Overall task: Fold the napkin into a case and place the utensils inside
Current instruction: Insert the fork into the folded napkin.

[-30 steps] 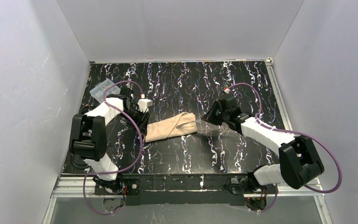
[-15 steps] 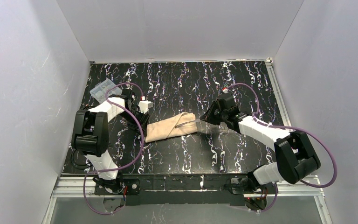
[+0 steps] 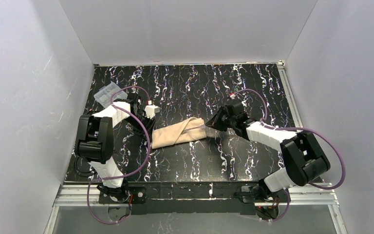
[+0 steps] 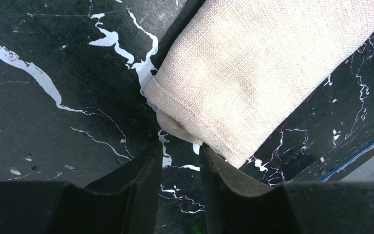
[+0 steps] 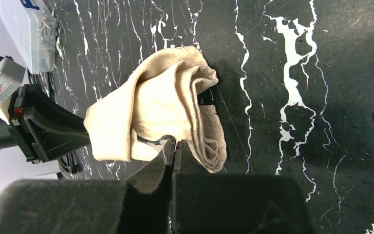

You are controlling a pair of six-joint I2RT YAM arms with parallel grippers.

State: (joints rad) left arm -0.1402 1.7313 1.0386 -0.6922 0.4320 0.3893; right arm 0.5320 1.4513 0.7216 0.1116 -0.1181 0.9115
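The tan cloth case (image 3: pixel 177 132) lies flat near the middle of the black marbled desk (image 3: pixel 199 83), its long axis running from left to right and tilted a little, hemmed in by a hand at each end. The left hand (image 4: pixel 179 161) sits low at the case's left corner, fingers (image 4: pixel 136 183) a little apart with bare desk showing in the gap; one fingertip touches the hemmed edge and no cloth lies between them. The right hand (image 5: pixel 174 146) is pressed together at the layered right end, where the folds open toward it. A thin dark sliver (image 5: pixel 151 140) runs from its tips into the folds; whether it is pinched there I cannot tell. A clear box (image 3: pixel 106 92) stands at the far left corner of the desk, well apart from the case, behind the left arm. That arm's purple cable (image 3: pixel 143 141) loops low beside the case's left end. White walls (image 3: pixel 39 97) close in on three sides, and a metal rail (image 3: pixel 288 92) runs along the right edge. The widest stretch of desk lies beyond the case, toward the back wall.
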